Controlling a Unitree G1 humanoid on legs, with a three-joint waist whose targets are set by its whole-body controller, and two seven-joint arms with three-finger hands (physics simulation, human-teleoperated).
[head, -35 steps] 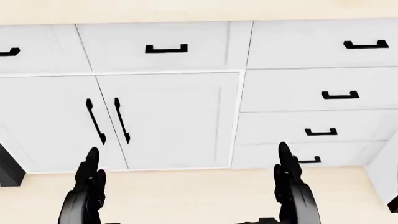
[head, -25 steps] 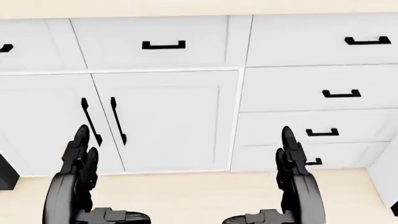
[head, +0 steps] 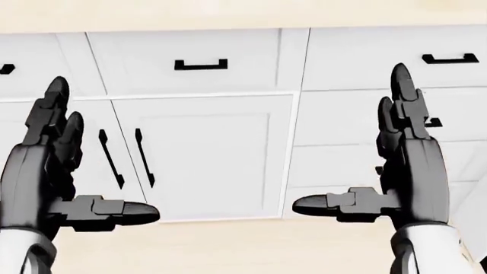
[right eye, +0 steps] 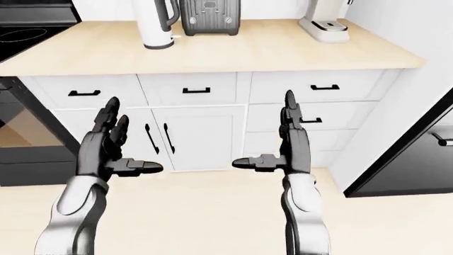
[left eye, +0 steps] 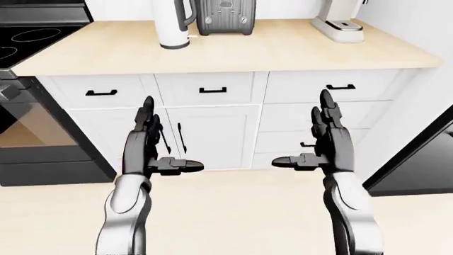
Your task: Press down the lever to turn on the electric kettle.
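The white electric kettle (left eye: 172, 24) with a dark handle stands on the light wood counter (left eye: 283, 50) at the top left of the left-eye view. Its top is cut off and I cannot make out its lever. My left hand (left eye: 166, 141) and right hand (left eye: 301, 130) are raised in front of the white cabinets, well below and short of the kettle. Both are open and empty, fingers pointing up and thumbs pointing inward. They also show in the head view, the left hand (head: 107, 148) and the right hand (head: 350, 137).
A dark grey appliance (left eye: 225, 18) stands right of the kettle, and a white coffee machine (left eye: 338, 24) further right. A black stove (left eye: 28, 37) and oven (left eye: 35, 133) are at the left. A dark appliance (left eye: 425, 159) is at the right. Cabinet doors (head: 205, 154) fill the head view.
Both hands have risen from the bottom edge of the head view to its middle, and their thumbs now show. The cabinets have shifted only slightly.
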